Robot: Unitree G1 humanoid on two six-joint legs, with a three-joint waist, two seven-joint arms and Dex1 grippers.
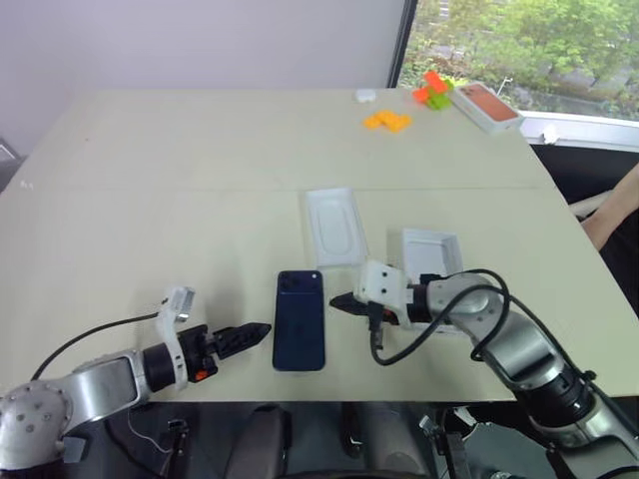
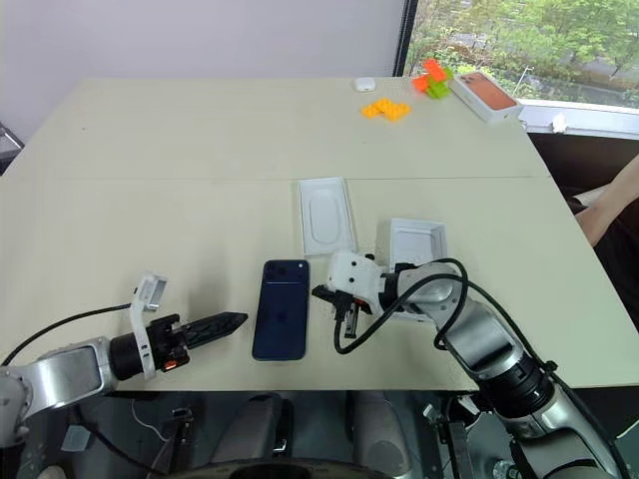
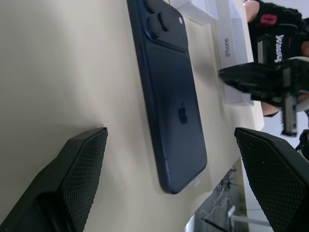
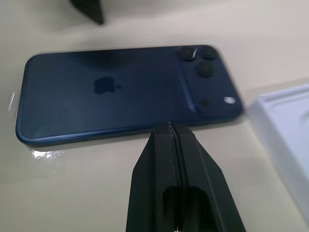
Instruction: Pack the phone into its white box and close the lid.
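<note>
1. The phone [image 1: 300,319] is seen lying flat, back up, on the table [image 1: 150,200], near its front edge, between the two grippers and touched by neither.
2. The left gripper [image 1: 250,334] is held spread wide beside the phone's left long edge.
3. The right gripper [image 1: 341,301] is pressed fully closed on nothing, its tip just beside the right long edge near the camera cluster.
4. The white box [image 1: 431,249] is partly hidden behind the right wrist; the box's white lid [image 1: 333,226] lies beyond the phone.
5. The phone is judged stiff, thin, smooth-backed and slippery, with breakable glass; it is best pinched across its long edges near the middle.
</note>
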